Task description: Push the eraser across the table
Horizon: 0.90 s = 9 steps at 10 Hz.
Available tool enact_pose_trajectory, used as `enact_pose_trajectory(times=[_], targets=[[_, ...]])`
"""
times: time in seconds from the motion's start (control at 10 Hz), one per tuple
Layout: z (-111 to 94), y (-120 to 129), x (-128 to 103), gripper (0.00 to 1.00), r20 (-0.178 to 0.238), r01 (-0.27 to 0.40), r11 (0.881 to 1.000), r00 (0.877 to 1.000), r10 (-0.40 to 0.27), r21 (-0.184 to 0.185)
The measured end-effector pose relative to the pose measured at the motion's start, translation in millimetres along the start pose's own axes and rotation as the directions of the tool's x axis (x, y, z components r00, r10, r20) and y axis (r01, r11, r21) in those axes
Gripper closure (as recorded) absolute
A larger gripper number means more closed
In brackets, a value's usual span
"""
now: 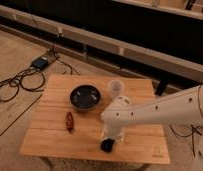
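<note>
The black eraser (106,146) lies near the front edge of the light wooden table (50,135), a little right of the middle. Only its front end shows; the rest is under my gripper. My gripper (113,136) hangs from the white arm (160,112) that comes in from the right. It hovers over the eraser's far end, not touching it. The white block is hidden behind the arm.
A dark bowl (85,97) stands at the table's middle back, with a clear plastic cup (115,88) to its right. A small dark-red item (69,121) lies at the left. Cables (15,85) and a blue box (41,62) lie on the floor at the left.
</note>
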Motion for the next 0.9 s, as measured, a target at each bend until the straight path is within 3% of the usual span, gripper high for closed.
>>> enact_pose_trajectory(times=[0.6,0.9], targets=[[34,-2,-31,0.35,-0.013,0.025,0.999,1.0,-0.026,-0.042],[44,5,-43,0.35,-0.016,0.03,0.995,0.999,-0.031,-0.096]])
